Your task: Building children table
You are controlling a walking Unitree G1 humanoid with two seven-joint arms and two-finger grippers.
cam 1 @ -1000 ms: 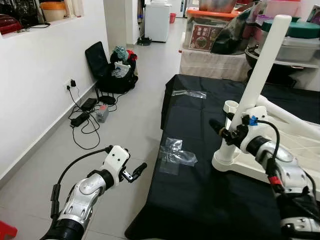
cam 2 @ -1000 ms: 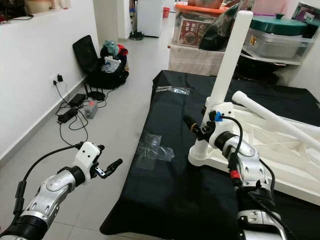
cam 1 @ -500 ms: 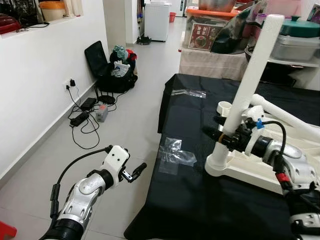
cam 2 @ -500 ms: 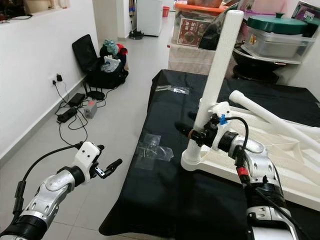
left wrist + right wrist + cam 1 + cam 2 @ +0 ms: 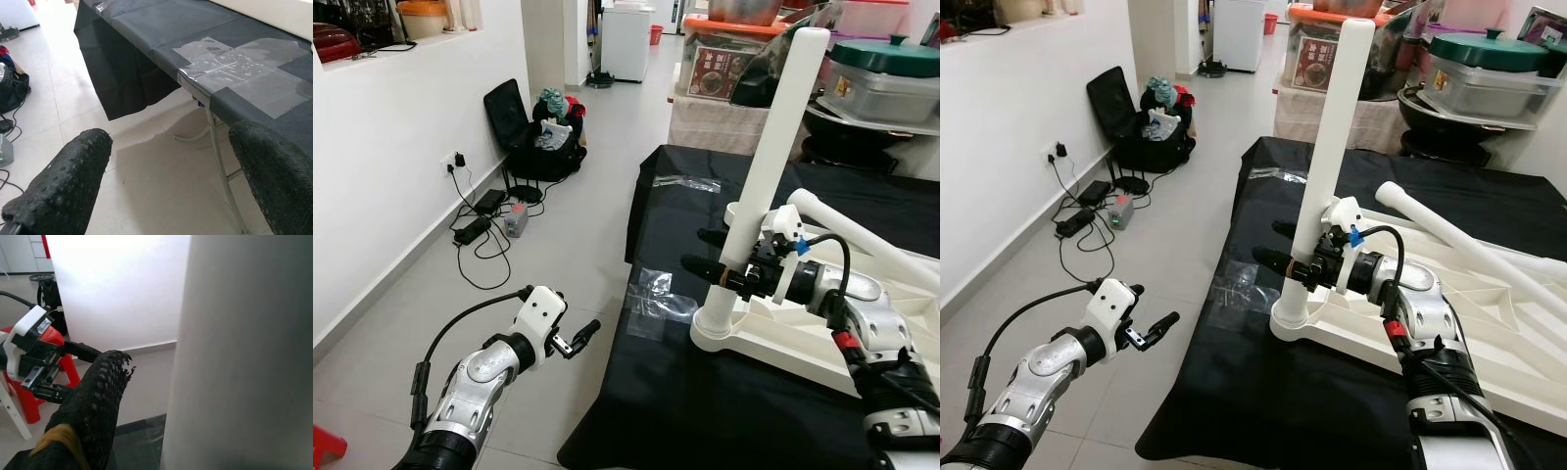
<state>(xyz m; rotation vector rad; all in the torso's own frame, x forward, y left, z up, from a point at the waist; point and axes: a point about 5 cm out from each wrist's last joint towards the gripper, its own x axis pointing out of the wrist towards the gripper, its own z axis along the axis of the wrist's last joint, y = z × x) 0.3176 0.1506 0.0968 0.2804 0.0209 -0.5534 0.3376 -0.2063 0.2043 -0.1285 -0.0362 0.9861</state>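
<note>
A white children's table (image 5: 803,338) lies upside down on a table under a black cloth (image 5: 675,411). One white leg (image 5: 773,147) stands upright at its near-left corner, leaning slightly. My right gripper (image 5: 705,251) is open around this leg low down, with its black fingers (image 5: 93,406) sticking out past the leg toward the left. A second white leg (image 5: 862,235) lies across the underside. My left gripper (image 5: 578,338) hangs open and holds nothing over the floor, left of the cloth's edge; its fingertips (image 5: 63,186) frame floor tiles and taped plastic.
Clear tape strips (image 5: 661,294) lie on the cloth near its left edge, another (image 5: 683,182) farther back. A black bag (image 5: 533,137) and cables (image 5: 475,230) sit by the left wall. Storage boxes and pots (image 5: 724,69) crowd the back. A red stool (image 5: 323,446) stands at lower left.
My right gripper has moved left with the upright leg, and the white table has slid with it toward the cloth's left edge. The left arm has stayed put.
</note>
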